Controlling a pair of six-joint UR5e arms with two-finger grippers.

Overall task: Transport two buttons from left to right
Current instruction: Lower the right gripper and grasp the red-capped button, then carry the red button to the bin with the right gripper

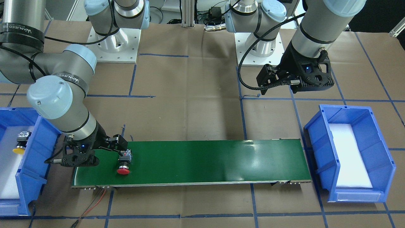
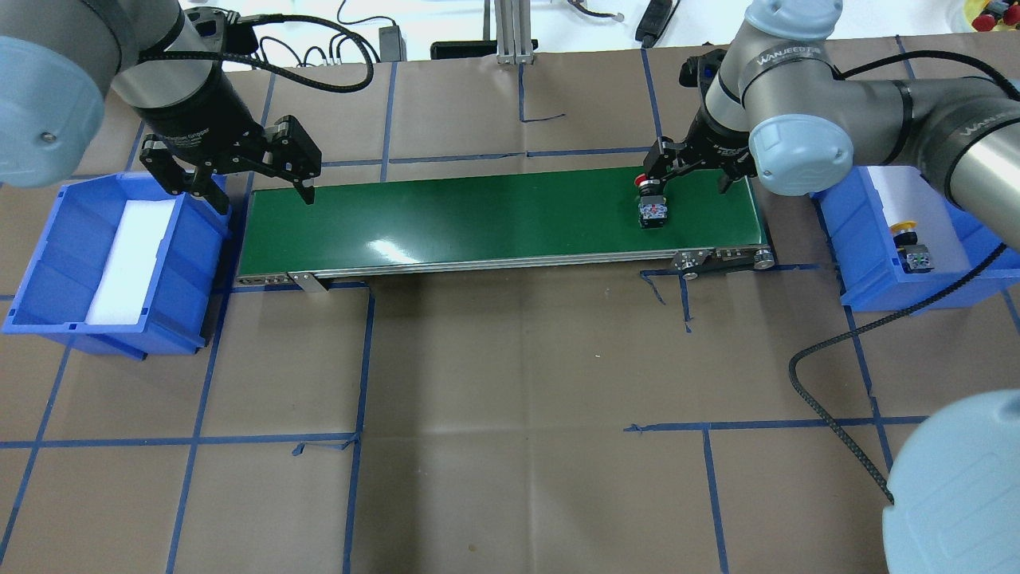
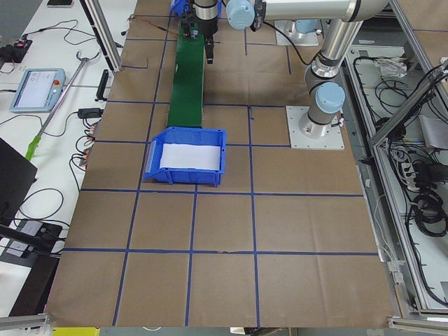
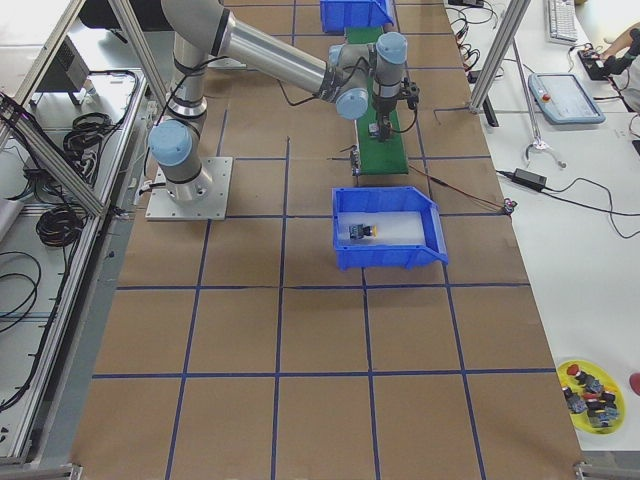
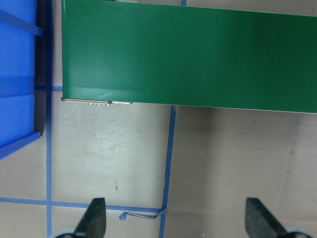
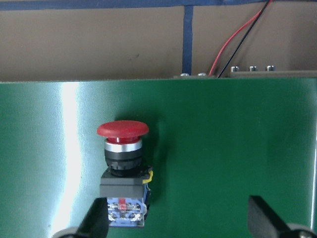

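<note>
half done, by my reckoning. the yellow button (image 2: pixel 908 239) lies in the right bin (image 2: pixel 861 279), on its white foam pad, so that one counts as delivered. the red button (image 6: pixel 124 163) has got as far as the right end of the green belt (image 2: pixel 478 215). it lies on its side there, cap toward the belt's far edge and blocky rear body toward me. the left bin (image 2: pixel 48 263) holds only its foam pad, so nothing more waits at the start.

my right fingers (image 6: pixel 262 218) are spread wide and hold nothing. they hang over the red button, which sits between them but close to one finger rather than centred. i cannot tell whether that finger touches its rear body. what is left, as i judge it, is to centre, close on the body, lift and carry it the short way into the right bin beside the yellow one.

my left fingers (image 2: pixel 296 155) are also wide and empty, hovering over the table beside the belt's left end, well apart from the work.

little stands in the way. the bin's near wall must be cleared on the carry. red and black wires (image 6: pixel 228 44) run off the belt's end across the table (image 2: pixel 518 399), outside my path, and a black cable (image 2: pixel 829 414) loops along my right arm.
</note>
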